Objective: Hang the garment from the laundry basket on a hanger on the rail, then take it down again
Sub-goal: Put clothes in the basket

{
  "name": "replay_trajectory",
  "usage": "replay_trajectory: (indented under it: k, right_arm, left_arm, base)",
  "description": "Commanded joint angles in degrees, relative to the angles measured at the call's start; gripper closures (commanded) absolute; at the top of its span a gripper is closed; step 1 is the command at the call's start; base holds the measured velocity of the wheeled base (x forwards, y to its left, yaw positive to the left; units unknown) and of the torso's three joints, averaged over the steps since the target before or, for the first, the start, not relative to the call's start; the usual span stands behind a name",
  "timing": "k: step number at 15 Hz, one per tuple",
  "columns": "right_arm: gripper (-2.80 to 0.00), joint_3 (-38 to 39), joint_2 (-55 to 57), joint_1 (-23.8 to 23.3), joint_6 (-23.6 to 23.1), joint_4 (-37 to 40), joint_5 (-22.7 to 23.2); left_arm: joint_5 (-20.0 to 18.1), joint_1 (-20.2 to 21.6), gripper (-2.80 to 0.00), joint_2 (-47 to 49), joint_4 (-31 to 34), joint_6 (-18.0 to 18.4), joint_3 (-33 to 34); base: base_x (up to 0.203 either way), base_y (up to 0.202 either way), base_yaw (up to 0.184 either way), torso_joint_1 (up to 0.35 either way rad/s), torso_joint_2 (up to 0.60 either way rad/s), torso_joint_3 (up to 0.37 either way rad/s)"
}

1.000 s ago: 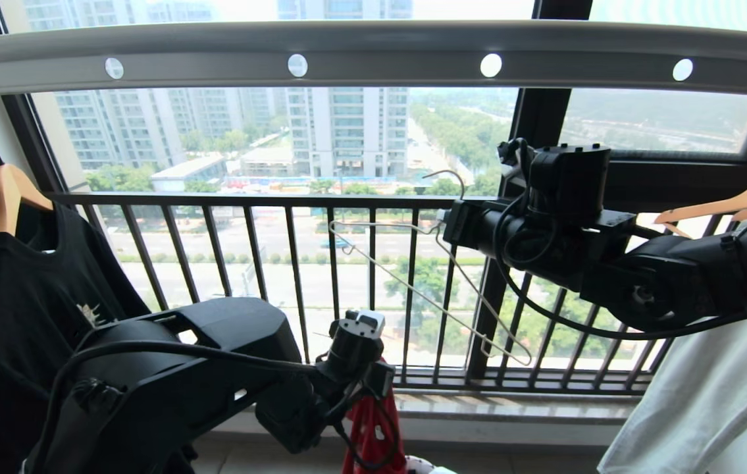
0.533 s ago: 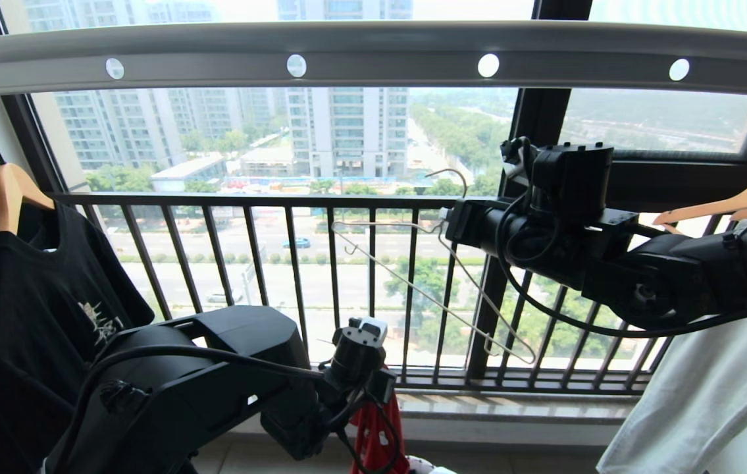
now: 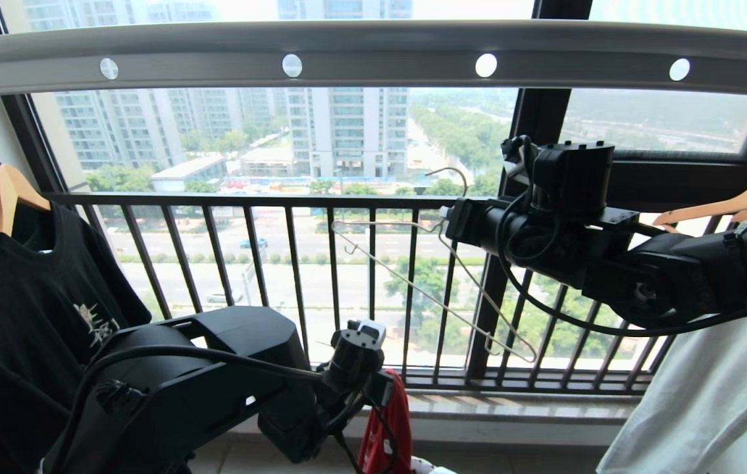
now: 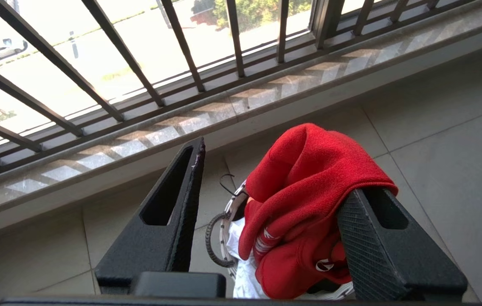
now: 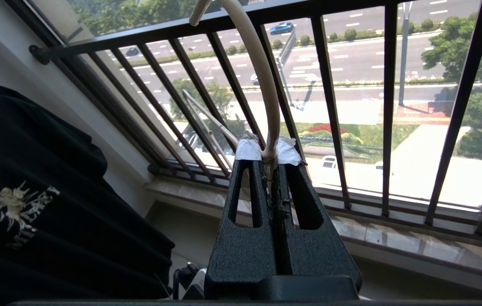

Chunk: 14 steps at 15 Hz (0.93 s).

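left gripper [image 4: 266,178] opened | red t-shirt [image 4: 308,204] slumped lower

Hidden and cut-off parts
The red T-shirt [image 3: 387,434] and laundry basket [image 4: 223,221] are mostly covered; the white shirt [image 3: 715,401] runs off the head view's edge.

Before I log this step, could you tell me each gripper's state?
Left gripper: open, red T-shirt draped over one finger.
Right gripper: shut on the wire hanger.

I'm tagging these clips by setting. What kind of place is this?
Most likely a high-rise apartment's laundry balcony: a drying rail overhead, a black T-shirt on a wooden hanger, and a barred window railing overlooking streets and towers.
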Motion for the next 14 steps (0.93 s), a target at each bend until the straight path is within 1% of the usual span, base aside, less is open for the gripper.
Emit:
replay_trajectory:
  k: [1, 4, 6, 8, 10, 12, 14]
  right_arm:
    - [0.0, 0.0, 0.1, -0.1, 0.0, -0.2, 0.0]
    - [0.0, 0.0, 0.1, -0.1, 0.0, -0.2, 0.0]
    - [0.0, -0.1, 0.0, -0.1, 0.0, -0.2, 0.0]
    - [0.0, -0.1, -0.1, -0.2, 0.0, -0.2, 0.0]
    - [0.0, -0.1, -0.1, -0.2, 0.0, -0.2, 0.0]
    - [0.0, -0.1, -0.1, -0.3, 0.0, -0.2, 0.0]
    - [0.0, -0.1, -0.2, -0.2, 0.0, -0.2, -0.1]
  left_arm:
    - [0.0, -0.2, -2.8, -1.5, -0.1, 0.2, 1.6]
    - [0.0, -0.6, -2.8, -1.5, 0.8, 3.3, 2.9]
    - [0.1, -0.5, -2.8, -2.1, 6.1, 5.8, 2.9]
    - [0.1, -0.4, -2.8, -3.5, 9.6, 6.1, 2.7]
    - [0.3, -0.2, -2.8, -3.1, 11.5, 6.0, 0.7]
    - [1.7, 0.5, -2.8, -3.1, 15.5, 6.0, -0.9]
    - [1.9, 0.5, -2.8, -4.2, 20.4, 6.0, -2.4]
  base:
    - [0.0, 0.0, 0.0, 0.0, 0.0, 0.0]
    - [0.0, 0.0, 0.0, 0.0, 0.0, 0.0]
    - [0.0, 0.0, 0.0, 0.0, 0.0, 0.0]
    - [0.0, 0.0, 0.0, 0.0, 0.0, 0.0]
    - [0.0, 0.0, 0.0, 0.0, 0.0, 0.0]
    - [0.0, 0.0, 0.0, 0.0, 0.0, 0.0]
    - [0.0, 0.0, 0.0, 0.0, 0.0, 0.0]
